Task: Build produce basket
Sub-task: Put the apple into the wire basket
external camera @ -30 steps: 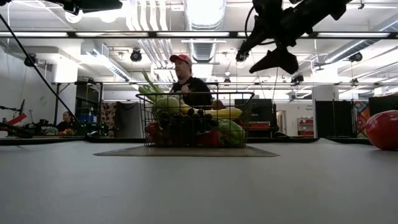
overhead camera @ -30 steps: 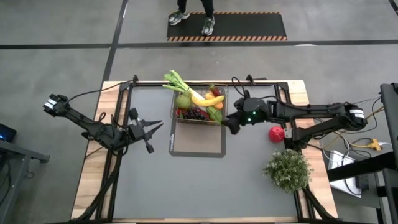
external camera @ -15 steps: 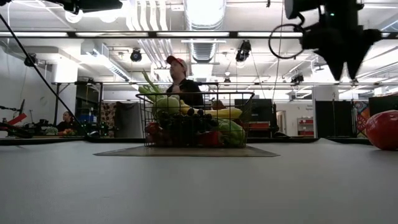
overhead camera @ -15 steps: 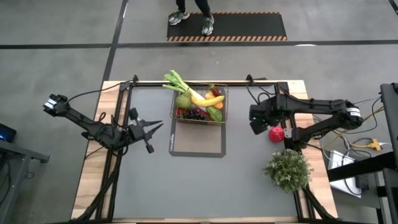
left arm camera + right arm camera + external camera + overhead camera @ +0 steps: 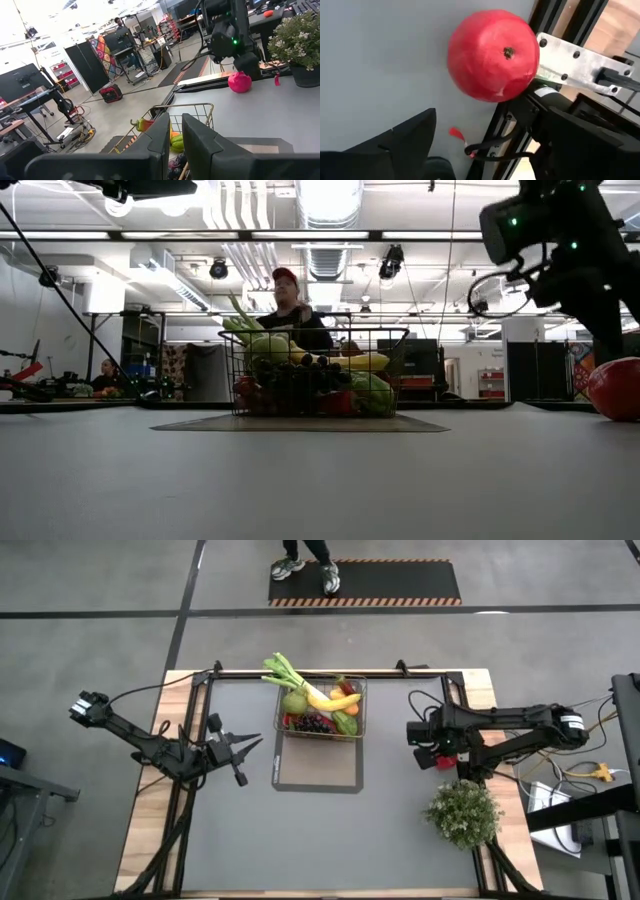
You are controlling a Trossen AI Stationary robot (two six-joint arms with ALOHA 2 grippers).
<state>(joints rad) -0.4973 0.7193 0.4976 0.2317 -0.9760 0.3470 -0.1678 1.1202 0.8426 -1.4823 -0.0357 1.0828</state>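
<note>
The dark wire basket (image 5: 320, 710) stands on the far end of a flat grey mat (image 5: 318, 775) and holds a leek (image 5: 283, 670), a banana (image 5: 338, 700), a pear (image 5: 294, 703), grapes (image 5: 316, 723) and other pieces. The leek's leafy end sticks out over the basket's far left corner. A red apple (image 5: 446, 754) (image 5: 493, 55) rests on the table near the right edge. My right gripper (image 5: 436, 750) (image 5: 603, 345) hangs open right above the apple, pointing down, without touching it. My left gripper (image 5: 255, 745) (image 5: 176, 145) waits shut to the left of the mat.
A bushy potted plant (image 5: 462, 812) (image 5: 300, 35) stands close in front of the apple toward the near right corner. The right arm's base frame (image 5: 570, 65) lies right beside the apple. A person (image 5: 292, 310) stands beyond the table's far edge.
My right gripper has swung from the basket's right side toward the table's right edge, turned from slanting to pointing down, and come down over the apple. The basket and its contents have stayed put.
</note>
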